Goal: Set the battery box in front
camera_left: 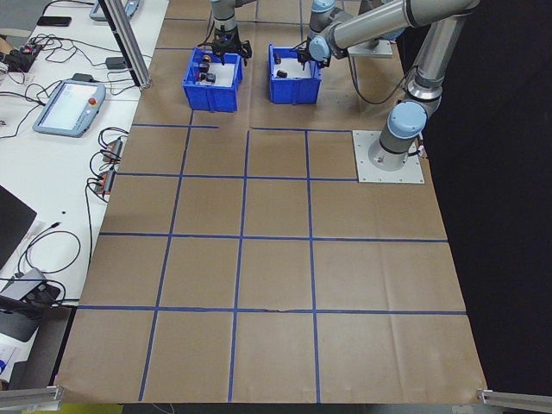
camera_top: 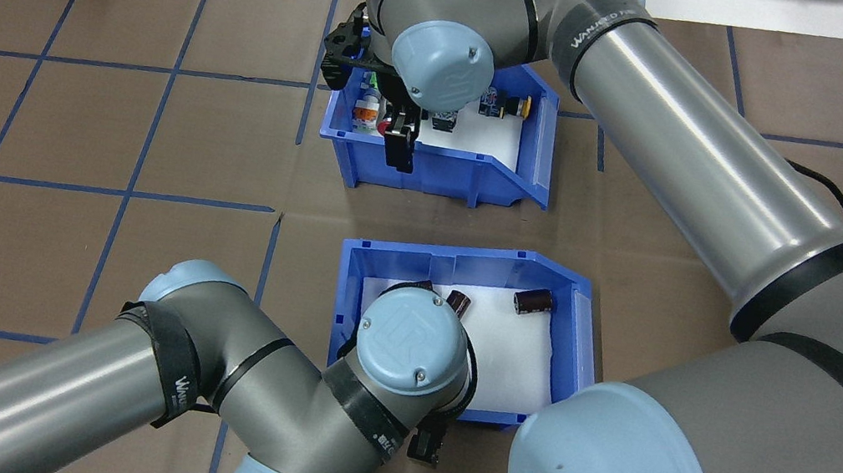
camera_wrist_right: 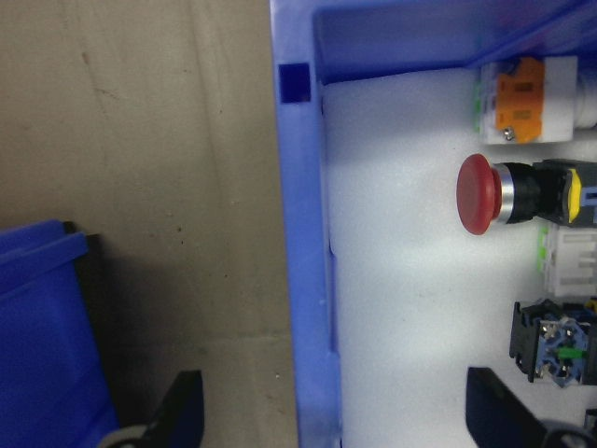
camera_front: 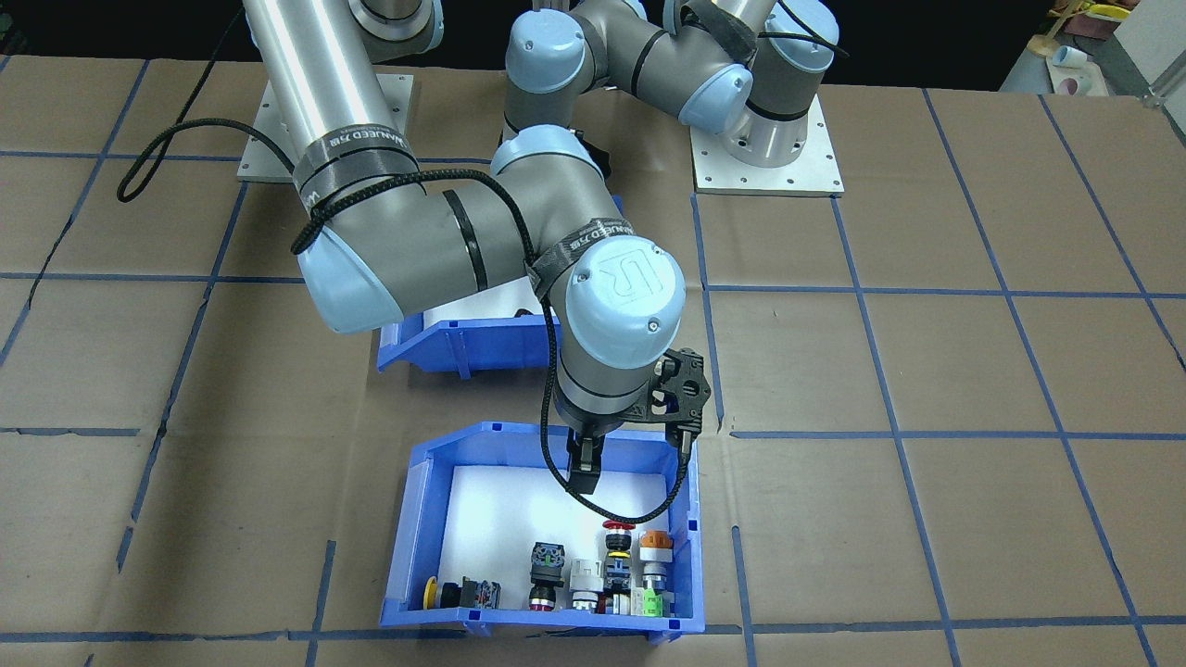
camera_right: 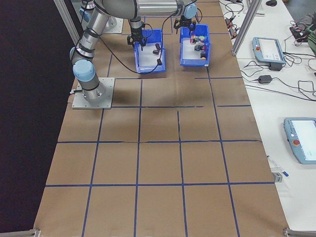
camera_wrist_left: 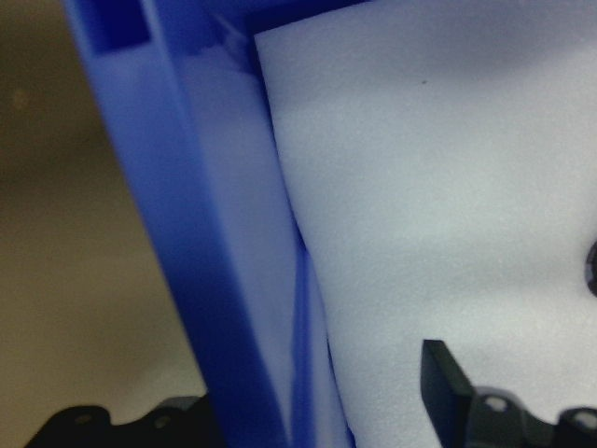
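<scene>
While battery box (camera_top: pixel 468 265) sits near robot, behind switch bin (camera_top: pixel 440 172), both grippers straddle bin walls: left gripper (camera_wrist_left: pixel 317 411) and right gripper (camera_wrist_right: pixel 331 420) jaws released. Advise clenching squarely before lifting.

Battery box (camera_top: pixel 468 265) near robot; switch bin (camera_top: pixel 444 171) beyond it.
</scene>
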You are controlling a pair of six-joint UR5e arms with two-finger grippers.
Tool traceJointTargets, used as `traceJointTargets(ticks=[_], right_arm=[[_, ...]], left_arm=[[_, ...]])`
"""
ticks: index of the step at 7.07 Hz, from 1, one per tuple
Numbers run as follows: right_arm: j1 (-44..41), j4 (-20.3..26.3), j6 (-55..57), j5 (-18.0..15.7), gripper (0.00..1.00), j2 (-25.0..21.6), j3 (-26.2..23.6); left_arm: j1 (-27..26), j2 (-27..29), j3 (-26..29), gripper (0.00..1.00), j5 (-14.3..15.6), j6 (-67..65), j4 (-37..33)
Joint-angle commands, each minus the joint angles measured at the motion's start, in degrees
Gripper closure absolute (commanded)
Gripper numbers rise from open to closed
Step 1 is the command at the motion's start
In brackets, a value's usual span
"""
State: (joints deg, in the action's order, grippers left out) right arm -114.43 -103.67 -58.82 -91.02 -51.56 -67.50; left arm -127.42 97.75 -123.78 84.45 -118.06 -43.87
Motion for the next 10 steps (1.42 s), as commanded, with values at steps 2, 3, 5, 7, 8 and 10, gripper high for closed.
traceJointTargets(ticks=[2,3,5,7,8,10], right_arm=[[0.4,-7.4,0.3,-0.1,0.20,-0.6,-3.9],[0.6,-7.3,0.0,0.0,0.45,-0.6,-3.9],[0.5,-7.0,-0.4,-0.1,0.87,-0.9,-3.8],[1.1,-6.3,-0.7,-1.2,0.97,-1.7,-1.3],[1.8,-4.4,-1.3,-2.7,0.97,-1.8,0.8],[5.9,-0.8,-8.7,-4.7,0.97,-4.1,1.5]], left_arm=[[0.1,-4.2,-0.6,1.00,-0.9,-0.5,-1.2],[1.1,-7.2,0.1,1.00,-0.9,0.5,-5.1],[6.2,-14.3,-0.1,1.00,-0.8,7.6,-15.6],[12.6,-19.9,-0.3,1.00,-0.8,15.9,-24.0],[13.5,-20.7,-0.4,1.00,-0.5,17.0,-25.5],[15.8,-20.9,-0.3,1.00,0.6,22.4,-27.0]])
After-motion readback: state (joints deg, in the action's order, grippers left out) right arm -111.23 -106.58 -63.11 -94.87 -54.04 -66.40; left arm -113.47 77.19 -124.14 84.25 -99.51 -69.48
